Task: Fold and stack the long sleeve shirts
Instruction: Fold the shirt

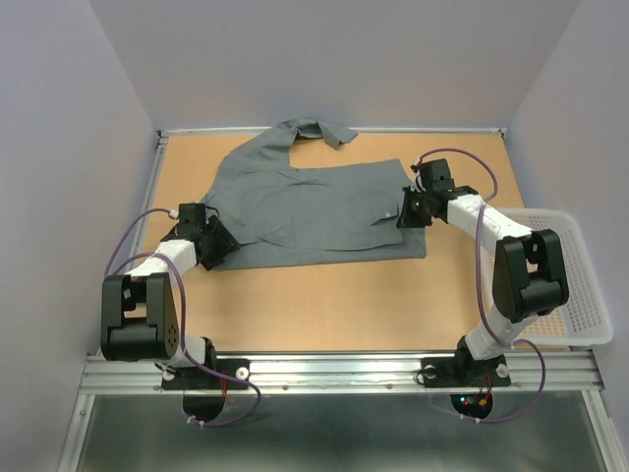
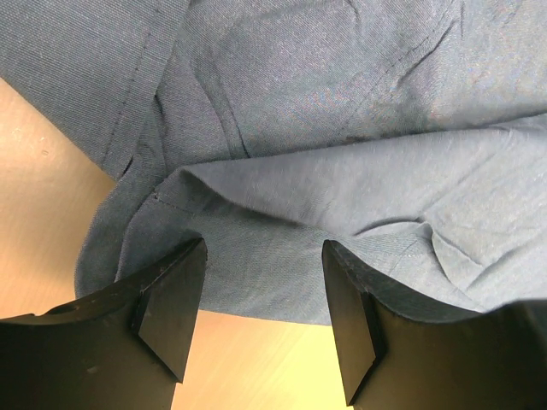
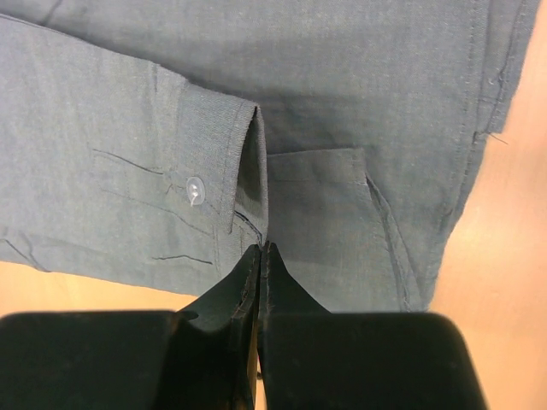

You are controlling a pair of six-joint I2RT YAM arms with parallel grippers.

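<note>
Grey cloth of the long sleeve shirt (image 1: pixel 314 211) lies spread, partly folded, on the wooden table (image 1: pixel 324 305), a sleeve (image 1: pixel 313 130) at the far edge. Our left gripper (image 2: pixel 261 256) stands open, jaws either side of the shirt's near-left folded edge, gripping nothing. Our right gripper (image 3: pixel 261 256) is closed, tips against the cuff (image 3: pixel 220 154); we cannot tell whether cloth is pinched. To fold cleanly, we should get the left jaws around both layers before closing, then lift both sides level.
</note>
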